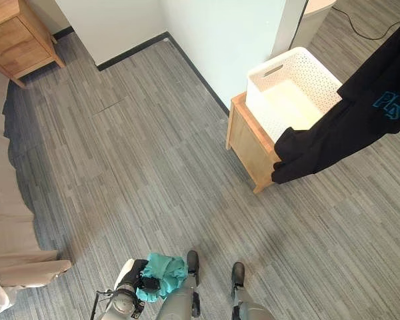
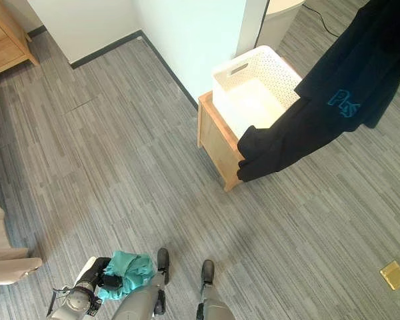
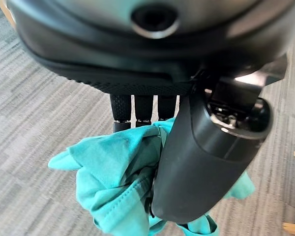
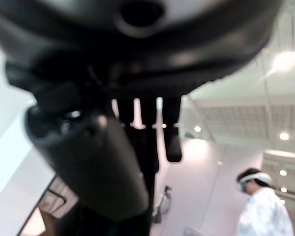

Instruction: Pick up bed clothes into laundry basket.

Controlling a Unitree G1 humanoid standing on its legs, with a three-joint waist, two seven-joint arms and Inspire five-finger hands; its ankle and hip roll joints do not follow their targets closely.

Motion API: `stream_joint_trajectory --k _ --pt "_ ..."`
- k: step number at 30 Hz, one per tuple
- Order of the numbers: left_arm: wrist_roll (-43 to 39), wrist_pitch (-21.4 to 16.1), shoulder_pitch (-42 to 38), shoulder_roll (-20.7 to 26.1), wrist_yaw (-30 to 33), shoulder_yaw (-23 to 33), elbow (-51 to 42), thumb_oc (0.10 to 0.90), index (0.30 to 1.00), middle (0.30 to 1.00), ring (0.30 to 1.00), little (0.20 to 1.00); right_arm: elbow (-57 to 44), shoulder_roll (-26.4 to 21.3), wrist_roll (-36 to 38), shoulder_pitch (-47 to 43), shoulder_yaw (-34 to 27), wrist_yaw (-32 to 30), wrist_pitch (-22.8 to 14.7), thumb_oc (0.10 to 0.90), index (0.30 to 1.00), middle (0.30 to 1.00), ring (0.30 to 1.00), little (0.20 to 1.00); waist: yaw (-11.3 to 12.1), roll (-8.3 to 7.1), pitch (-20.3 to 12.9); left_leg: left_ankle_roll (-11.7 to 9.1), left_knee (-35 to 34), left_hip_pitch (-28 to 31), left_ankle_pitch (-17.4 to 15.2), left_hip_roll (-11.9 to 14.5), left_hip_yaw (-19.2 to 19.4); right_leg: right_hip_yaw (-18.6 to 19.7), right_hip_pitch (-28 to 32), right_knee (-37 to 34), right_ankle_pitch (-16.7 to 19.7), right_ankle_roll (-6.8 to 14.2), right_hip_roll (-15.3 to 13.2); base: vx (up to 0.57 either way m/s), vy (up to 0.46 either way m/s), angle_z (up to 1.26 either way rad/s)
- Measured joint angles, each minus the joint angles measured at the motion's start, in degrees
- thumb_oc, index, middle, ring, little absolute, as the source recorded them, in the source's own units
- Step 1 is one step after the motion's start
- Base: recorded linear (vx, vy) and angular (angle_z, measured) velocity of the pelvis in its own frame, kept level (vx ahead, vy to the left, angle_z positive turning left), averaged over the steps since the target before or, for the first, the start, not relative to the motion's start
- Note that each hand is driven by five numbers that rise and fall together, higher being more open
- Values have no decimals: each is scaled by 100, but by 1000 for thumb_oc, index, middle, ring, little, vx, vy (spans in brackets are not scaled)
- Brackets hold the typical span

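Observation:
A white perforated laundry basket (image 1: 273, 70) sits on a low wooden stand (image 1: 250, 143) against the wall. A black garment (image 1: 347, 127) with teal lettering hangs from the upper right, and its lower end drapes over the basket's near corner and the stand. My right hand (image 4: 88, 152) is raised high with dark cloth caught between thumb and curled fingers. Low in front of me, my left hand (image 1: 147, 283) is shut on a bunched teal cloth (image 1: 165, 269). In the left wrist view the teal cloth (image 3: 113, 172) is pinched between the thumb (image 3: 201, 167) and the fingers.
A beige bed cover (image 1: 7, 220) hangs at the left edge and a wooden dresser (image 1: 17, 37) stands at the far left. A white wall corner (image 1: 207, 33) juts out behind the basket. A yellow item (image 2: 393, 275) lies on the floor. A person (image 4: 263, 211) stands nearby.

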Motion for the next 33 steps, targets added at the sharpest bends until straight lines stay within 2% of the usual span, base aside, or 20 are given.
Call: stream_joint_trajectory --k 5,7,8,10,13,18,22,23,27,33 --pt "10 -4 -107 -34 0 68 -25 400 300 300 300 300 -299 29 -48 -926 114 -135 33 400 300 300 300 300 -59 -225 40 -17 0 120 -16 11 -195 -142 211 -1 -69 92 20 123 -11 19" --pt "12 3 -41 140 4 210 91 400 300 300 300 300 -270 94 -121 -1064 107 -300 47 400 300 300 300 300 -183 -565 -23 -69 0 165 -54 35 -211 -150 256 -1 -95 126 38 85 -4 5" --pt "14 6 14 319 6 220 131 400 300 300 300 300 -245 64 -214 -1064 108 -323 58 400 300 300 300 300 -276 -817 -124 -58 0 164 -46 42 -218 -151 258 -2 -104 139 46 46 -6 0" --pt "17 7 41 412 6 215 253 400 300 300 300 300 -219 55 -275 -1064 59 -344 63 400 300 300 300 300 -329 -1023 -260 -45 0 166 -36 18 -248 -144 259 -4 -124 164 26 53 -10 2" --pt "29 6 90 468 6 216 251 400 300 300 300 300 -218 55 -338 -1064 22 -451 85 400 300 300 300 300 -398 -1135 -336 -46 1 171 -36 -16 -227 -126 260 -6 -151 200 -10 14 -4 1" --pt "29 5 151 549 6 216 255 400 300 300 300 300 -226 141 -461 -1013 29 -467 85 400 300 300 300 300 -332 -1083 -346 -74 1 159 -56 -62 -99 29 182 -7 -122 174 -69 -3 -26 -14" --pt "28 -1 236 567 6 223 248 400 300 300 300 300 -230 170 -507 -980 28 -465 85 400 300 300 300 300 -273 -900 -412 -72 1 18 -47 -60 12 147 -13 -7 -56 120 -70 -20 -21 -12" --pt "28 -9 332 565 7 221 242 400 300 300 300 300 -231 212 -516 -971 29 -469 85 400 300 300 300 300 -286 -807 -449 -64 1 -84 -40 -60 46 181 -133 -6 -22 113 -74 -26 -20 -21" --pt "28 -6 421 558 7 217 265 400 300 300 300 300 -186 196 -513 -800 80 -460 101 400 300 300 300 300 -278 -648 -477 -25 1 -285 20 -41 119 233 -372 -4 53 86 -59 8 -28 -13" --pt "10 -15 408 516 93 197 313 400 300 300 300 300 5 373 -480 -622 115 -431 98 400 300 300 300 300 -268 -616 -483 -25 1 -440 20 33 169 296 -544 -2 89 41 24 55 -23 -7"
